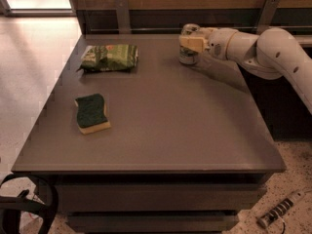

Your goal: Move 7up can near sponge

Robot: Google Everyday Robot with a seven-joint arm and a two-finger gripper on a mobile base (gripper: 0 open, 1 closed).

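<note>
The 7up can [188,58] stands upright on the table near the back edge, right of centre, its silver top showing. My gripper [189,43] reaches in from the right at the can's height. Its tan fingers [191,43] sit on either side of the can's middle and are shut on it. The can's base rests on the table. The sponge [91,112], dark green on top with a yellow base, lies flat on the left part of the table, far from the can.
A flat green snack bag [109,57] lies at the back left. The grey table [170,126] ends in a wall rail behind the can. A power strip [280,209] lies on the floor at the lower right, cables [24,211] at the lower left.
</note>
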